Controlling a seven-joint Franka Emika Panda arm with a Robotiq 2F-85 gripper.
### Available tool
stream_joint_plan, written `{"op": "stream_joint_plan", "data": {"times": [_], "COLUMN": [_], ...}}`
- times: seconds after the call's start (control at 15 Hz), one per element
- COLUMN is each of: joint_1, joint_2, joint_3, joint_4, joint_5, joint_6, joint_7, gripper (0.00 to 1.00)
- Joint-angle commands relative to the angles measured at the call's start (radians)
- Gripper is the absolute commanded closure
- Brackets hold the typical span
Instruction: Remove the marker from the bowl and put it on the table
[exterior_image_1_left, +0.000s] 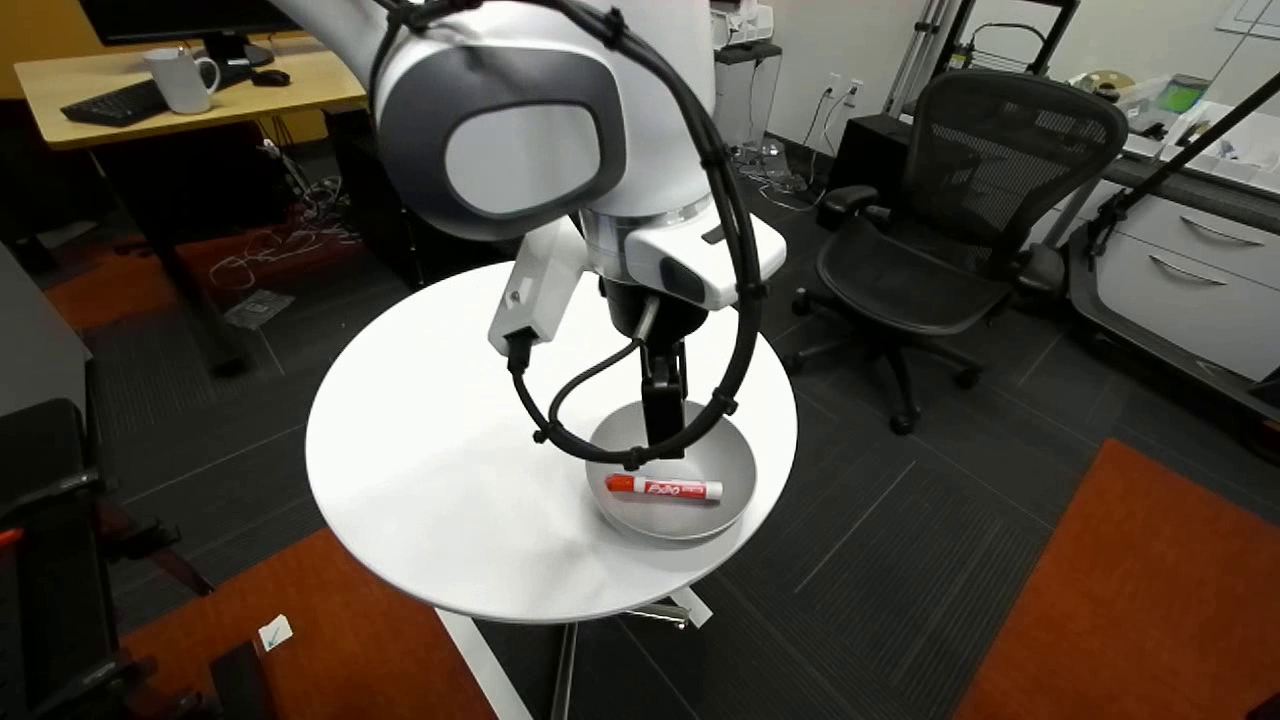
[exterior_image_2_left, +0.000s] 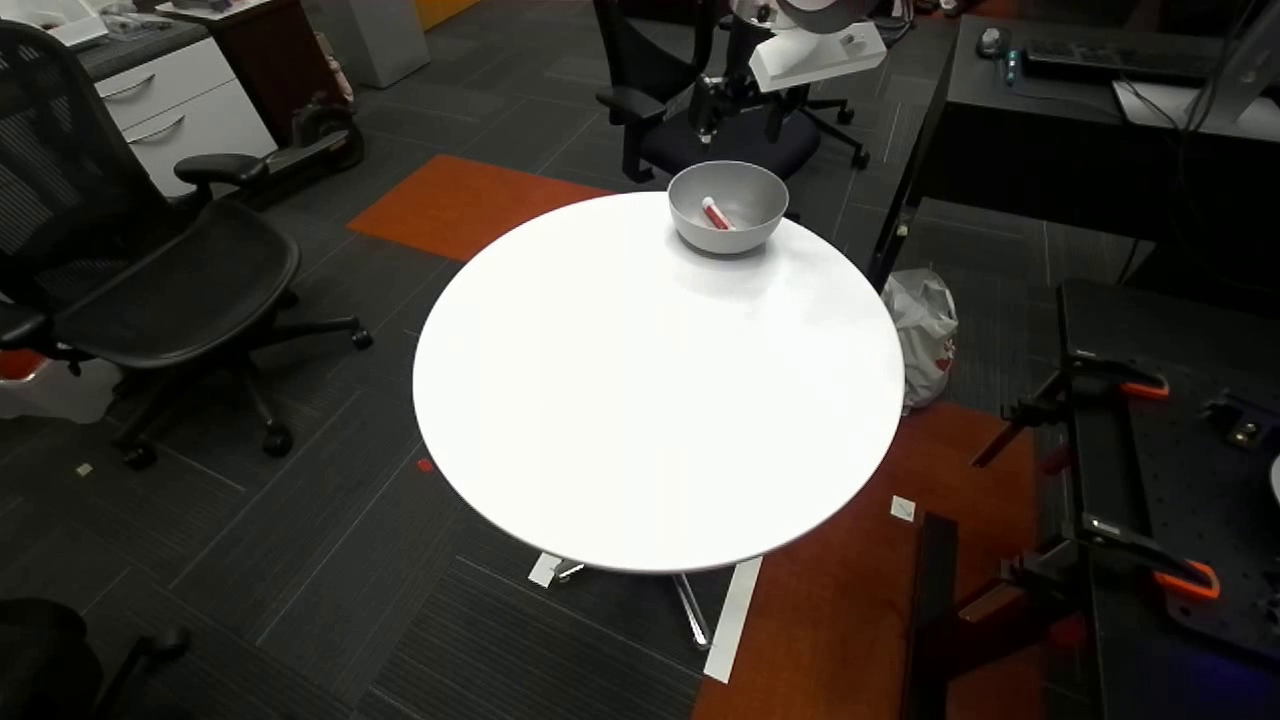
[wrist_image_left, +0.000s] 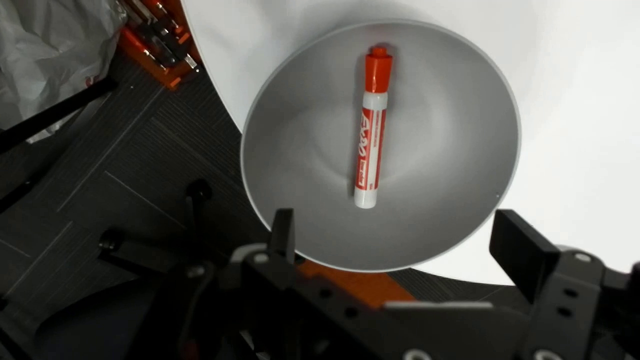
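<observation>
The red and white marker (exterior_image_1_left: 664, 488) lies in the grey bowl (exterior_image_1_left: 738, 470). The bowl stands near the edge of the round white table (exterior_image_1_left: 440, 440). An exterior view also shows the marker (exterior_image_2_left: 716, 214) inside the bowl (exterior_image_2_left: 757, 200), at the far edge of the table (exterior_image_2_left: 650, 400). In the wrist view the marker (wrist_image_left: 371, 140) lies lengthwise, red cap away from the fingers, in the bowl (wrist_image_left: 440, 160). My gripper (wrist_image_left: 392, 227) is open and empty, its fingers wide apart. It is above the bowl, apart from the marker, and also shows in both exterior views (exterior_image_1_left: 665, 448) (exterior_image_2_left: 740, 128).
A black mesh chair (exterior_image_1_left: 960, 210) stands beside the table. A wooden desk (exterior_image_1_left: 320, 85) with a white mug (exterior_image_1_left: 182, 80) is behind the arm. A dark bench with orange-tipped clamps (exterior_image_2_left: 1120, 550) and a plastic bag (exterior_image_2_left: 920, 330) are near the table.
</observation>
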Motion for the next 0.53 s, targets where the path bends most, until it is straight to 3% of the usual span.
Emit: {"op": "stream_joint_plan", "data": {"times": [0.0, 0.47], "joint_1": [-0.001, -0.002], "joint_2": [0.094, 0.198], "joint_3": [-0.017, -0.022], "joint_4": [0.112, 0.197], "joint_5": [0.038, 0.052], "joint_6": [-0.045, -0.073], "joint_7": [-0.022, -0.020], "gripper": [0.00, 0.00]}}
